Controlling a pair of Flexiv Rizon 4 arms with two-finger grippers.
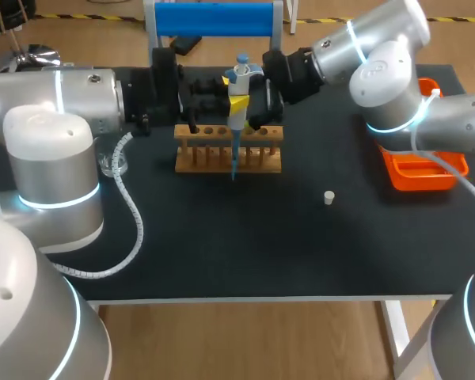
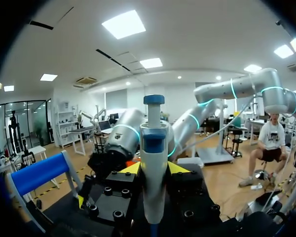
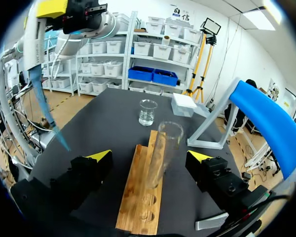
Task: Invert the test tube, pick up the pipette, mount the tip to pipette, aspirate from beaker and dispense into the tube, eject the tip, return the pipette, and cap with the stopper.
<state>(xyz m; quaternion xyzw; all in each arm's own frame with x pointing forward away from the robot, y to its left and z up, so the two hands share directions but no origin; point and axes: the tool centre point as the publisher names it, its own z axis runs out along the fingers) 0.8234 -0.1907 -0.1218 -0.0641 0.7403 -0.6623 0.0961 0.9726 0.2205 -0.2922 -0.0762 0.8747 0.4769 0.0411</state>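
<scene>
My left gripper point(image 1: 222, 93) is shut on the white pipette point(image 1: 239, 93), held upright above the wooden rack point(image 1: 228, 149); its blue tip point(image 1: 234, 162) points down at the rack's front. In the left wrist view the pipette point(image 2: 154, 163) stands between the yellow fingertips point(image 2: 131, 168). My right gripper point(image 3: 150, 157) is open behind the rack point(image 3: 140, 192), its fingers wide on either side of a clear test tube point(image 3: 163, 148) standing mouth up in the rack, not touching it. The beaker point(image 3: 147, 112) stands beyond the rack's end. The white stopper point(image 1: 328, 198) lies on the mat to the right.
An orange tray point(image 1: 419, 170) sits at the table's right edge. A blue-barred stand point(image 1: 214, 20) is at the back, and a white box point(image 3: 183, 103) lies near the beaker point(image 1: 115, 162). The left arm's cable point(image 1: 131, 214) loops over the mat.
</scene>
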